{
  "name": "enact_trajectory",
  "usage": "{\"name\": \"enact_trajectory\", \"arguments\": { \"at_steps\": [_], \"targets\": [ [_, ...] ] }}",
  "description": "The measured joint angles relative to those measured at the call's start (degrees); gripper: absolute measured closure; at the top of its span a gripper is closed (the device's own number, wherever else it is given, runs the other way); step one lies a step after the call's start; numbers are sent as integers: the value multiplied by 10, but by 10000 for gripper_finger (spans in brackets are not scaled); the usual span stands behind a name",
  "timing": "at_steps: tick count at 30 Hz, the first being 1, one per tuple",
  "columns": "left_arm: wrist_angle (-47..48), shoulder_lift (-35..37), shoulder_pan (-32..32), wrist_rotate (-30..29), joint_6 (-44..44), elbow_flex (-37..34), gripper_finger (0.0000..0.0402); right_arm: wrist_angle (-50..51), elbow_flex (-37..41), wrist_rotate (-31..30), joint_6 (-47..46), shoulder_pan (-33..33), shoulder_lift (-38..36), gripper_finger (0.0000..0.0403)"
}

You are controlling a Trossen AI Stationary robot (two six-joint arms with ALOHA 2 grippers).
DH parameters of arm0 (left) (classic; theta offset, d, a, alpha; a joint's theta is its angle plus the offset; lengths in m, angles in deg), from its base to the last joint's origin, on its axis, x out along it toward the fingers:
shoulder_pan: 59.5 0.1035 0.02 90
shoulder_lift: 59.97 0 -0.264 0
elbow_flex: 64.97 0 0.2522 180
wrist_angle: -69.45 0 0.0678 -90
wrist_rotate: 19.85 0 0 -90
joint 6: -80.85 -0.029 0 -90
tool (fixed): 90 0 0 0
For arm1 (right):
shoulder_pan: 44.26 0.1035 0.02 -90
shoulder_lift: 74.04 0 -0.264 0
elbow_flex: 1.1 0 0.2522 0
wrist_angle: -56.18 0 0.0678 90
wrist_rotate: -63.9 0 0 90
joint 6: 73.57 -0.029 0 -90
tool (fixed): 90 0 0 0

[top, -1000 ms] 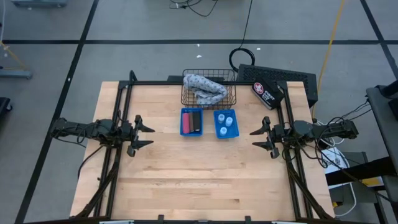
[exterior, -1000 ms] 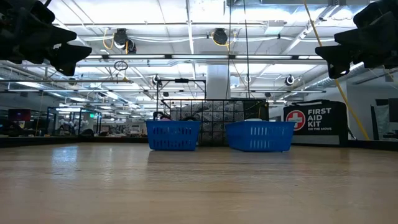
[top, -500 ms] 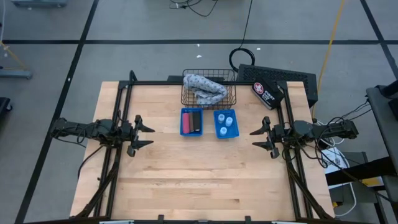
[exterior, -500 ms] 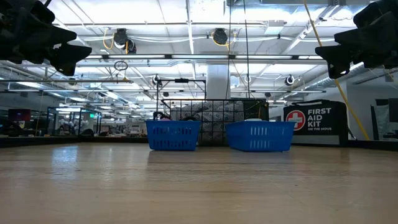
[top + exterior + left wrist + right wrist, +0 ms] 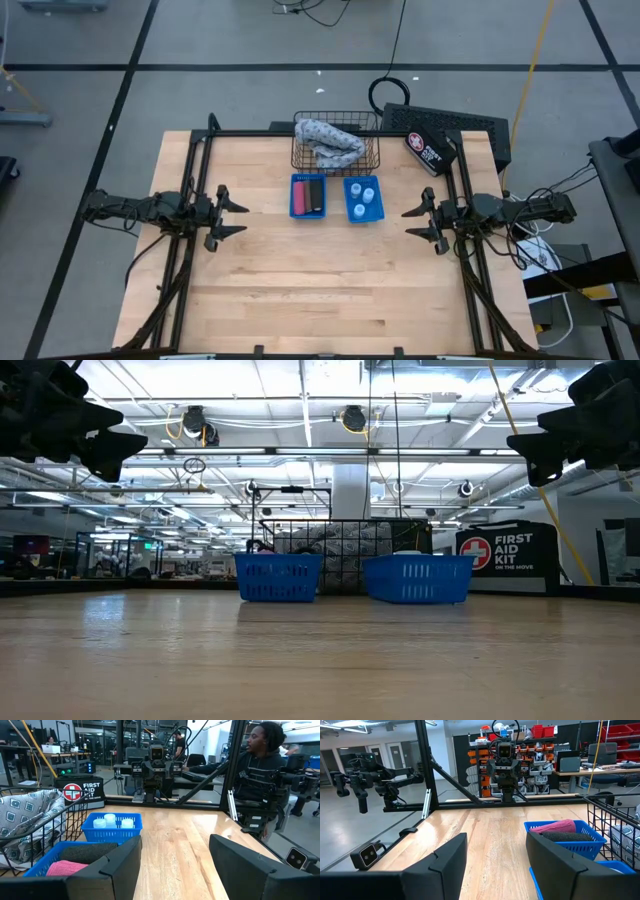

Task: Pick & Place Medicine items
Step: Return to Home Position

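Two small blue baskets stand side by side at the table's far middle. The left basket (image 5: pixel 296 196) holds a pink piece (image 5: pixel 65 867) and a black piece (image 5: pixel 89 853); no brown piece shows. The right basket (image 5: pixel 348 199) holds several white round bottles (image 5: pixel 364 197), which also show in the left wrist view (image 5: pixel 114 823). My left gripper (image 5: pixel 243 217) hovers open above the table left of the baskets. My right gripper (image 5: pixel 405 223) hovers open right of them. Both point inward at the table's middle.
Behind the blue baskets stands a wire basket (image 5: pixel 372 150) with the grey-blue patterned cloth (image 5: pixel 330 142). The black first-aid pouch (image 5: pixel 428 150) lies at the table's far right corner. A black frame (image 5: pixel 300 133) borders the table. A seated person (image 5: pixel 260 765) shows beyond the right side.
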Motion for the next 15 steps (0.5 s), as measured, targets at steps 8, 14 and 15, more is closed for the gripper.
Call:
{"name": "enact_trajectory", "arguments": {
  "at_steps": [8, 14, 15],
  "targets": [
    [0, 0, 0, 0, 0, 0, 160, 0, 0, 0, 0, 0, 0, 207],
    [0, 0, 0, 0, 0, 0, 160, 0, 0, 0, 0, 0, 0, 210],
    [0, 0, 0, 0, 0, 0, 160, 0, 0, 0, 0, 0, 0, 211]
  ]
}}
